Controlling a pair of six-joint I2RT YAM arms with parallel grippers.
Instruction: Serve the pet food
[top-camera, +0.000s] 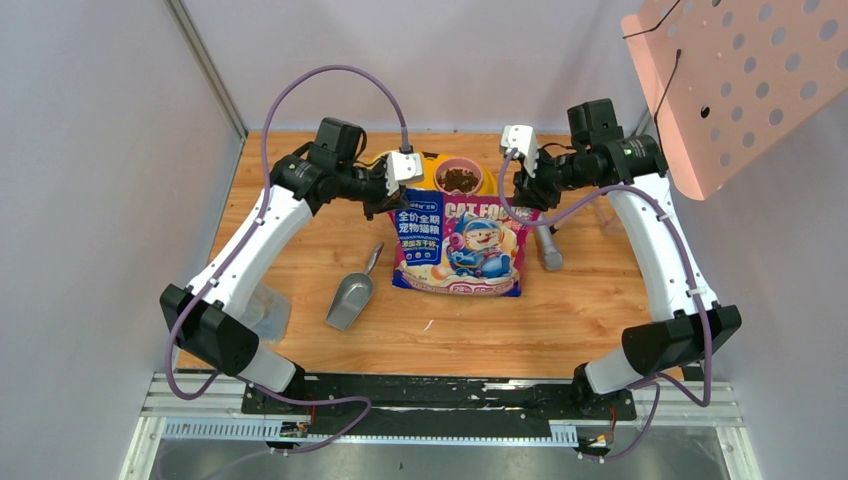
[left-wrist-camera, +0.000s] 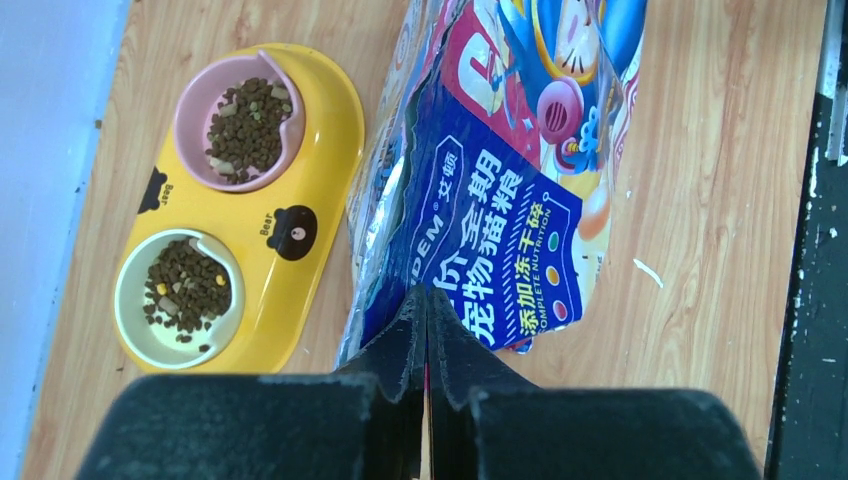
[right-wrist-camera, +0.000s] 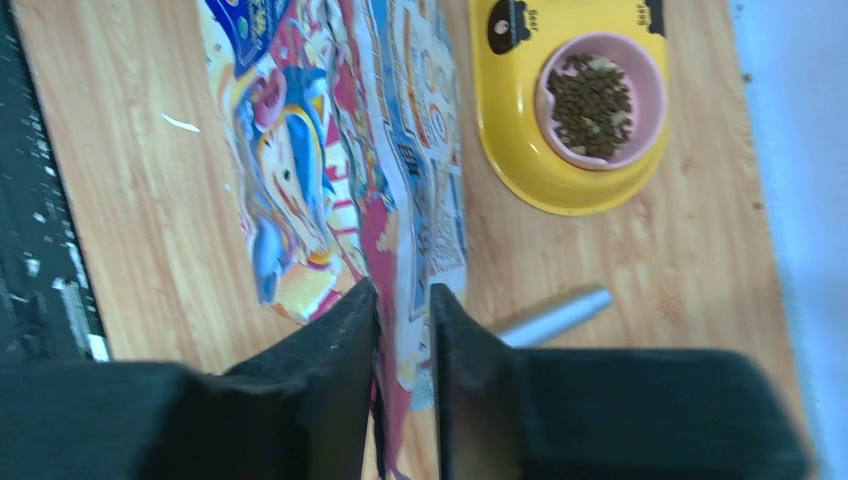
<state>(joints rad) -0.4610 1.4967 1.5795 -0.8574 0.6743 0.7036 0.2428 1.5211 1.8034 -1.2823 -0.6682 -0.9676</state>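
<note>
The pet food, small dark brown kibble, fills the pink bowl and the white bowl of a yellow double feeder. In front of the feeder stands the glossy blue-pink cartoon bag, held up at its top. My left gripper is shut on the bag's top left edge, and a thin sliver of bag shows between its fingers. My right gripper is at the top right edge. Its fingers stand apart with the bag's edge between them.
A grey metal scoop lies on the wood left of the bag. A metal cylinder lies right of it. A clear plastic container sits by the left arm. A pink perforated board hangs at the upper right, and walls close in both sides.
</note>
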